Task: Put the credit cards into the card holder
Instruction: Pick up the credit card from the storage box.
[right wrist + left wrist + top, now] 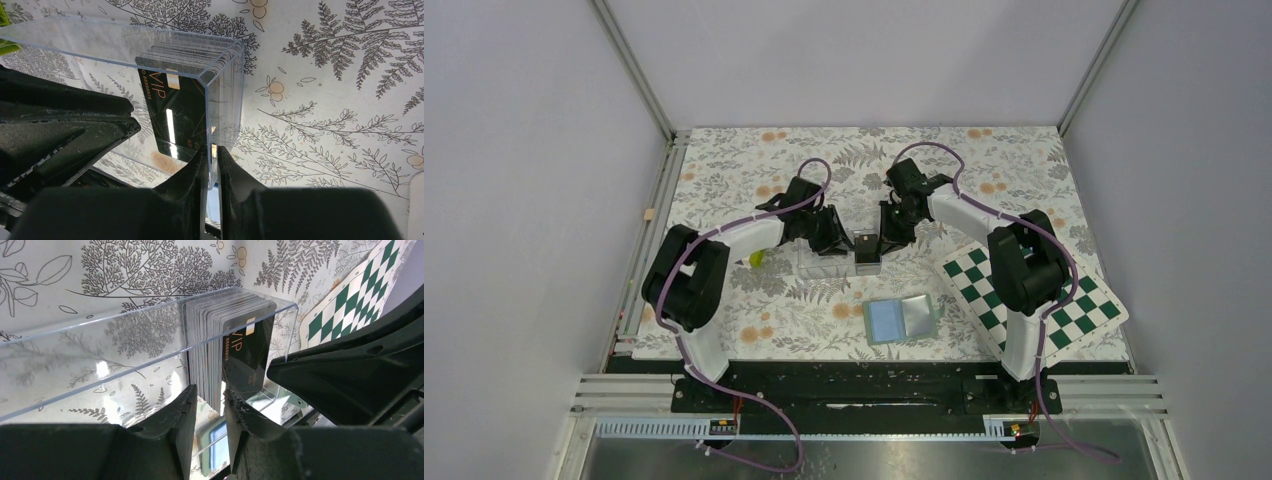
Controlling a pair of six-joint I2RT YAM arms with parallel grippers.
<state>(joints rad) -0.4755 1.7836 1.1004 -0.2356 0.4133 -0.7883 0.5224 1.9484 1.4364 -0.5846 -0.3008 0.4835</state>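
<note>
The credit cards point(220, 340) stand as a stack of thin black cards at one end of a clear acrylic box point(100, 340); the front one reads VIP point(172, 112). My left gripper point(210, 397) reaches down into the box, its jaws closing on the near edge of the stack. My right gripper point(212, 152) is shut on the box's thin end wall point(222, 85). In the top view both grippers point(849, 245) point(882, 243) meet over the box point(819, 265). The card holder point(901, 320), a sage-green wallet, lies open and flat nearer the arm bases, its pale blue pockets up.
A green-and-white chequered board point(1024, 300) lies at the right, partly under the right arm. A small yellow-green object point(756, 258) sits beside the left arm. The right gripper's black body point(350, 375) crowds the left wrist view. A floral cloth point(724, 170) covers the table.
</note>
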